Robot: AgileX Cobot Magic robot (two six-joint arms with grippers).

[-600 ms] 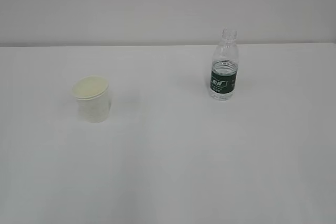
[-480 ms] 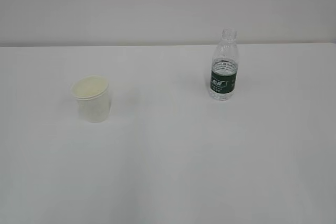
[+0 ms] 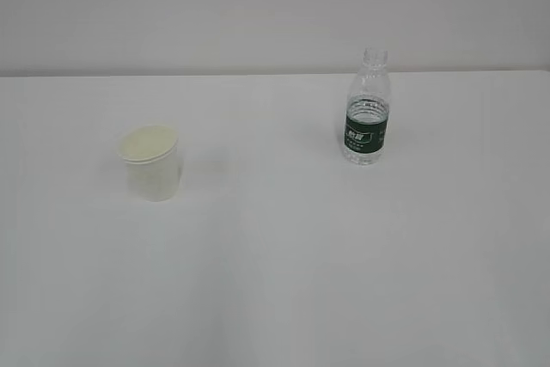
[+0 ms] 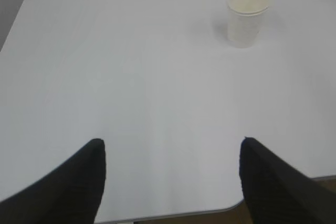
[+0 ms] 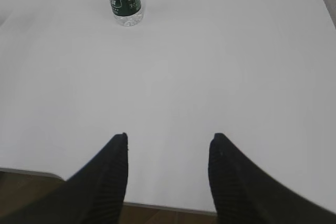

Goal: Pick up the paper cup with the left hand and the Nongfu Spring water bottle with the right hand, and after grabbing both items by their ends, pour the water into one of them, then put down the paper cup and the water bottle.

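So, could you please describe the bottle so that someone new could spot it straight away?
On the white table, look to the right, toward the far edge by the wall. The bottle stands upright there, well apart from the cup. It is clear ribbed plastic with a dark green label and no cap, and taller than the cup.

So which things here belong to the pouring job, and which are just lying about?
Part of the job:
- paper cup, upright, untouched
- Nongfu Spring water bottle, upright, uncapped, untouched
- left gripper, fingers apart, empty
- right gripper, fingers apart, empty

Just lying about:
- nothing; only the bare white table
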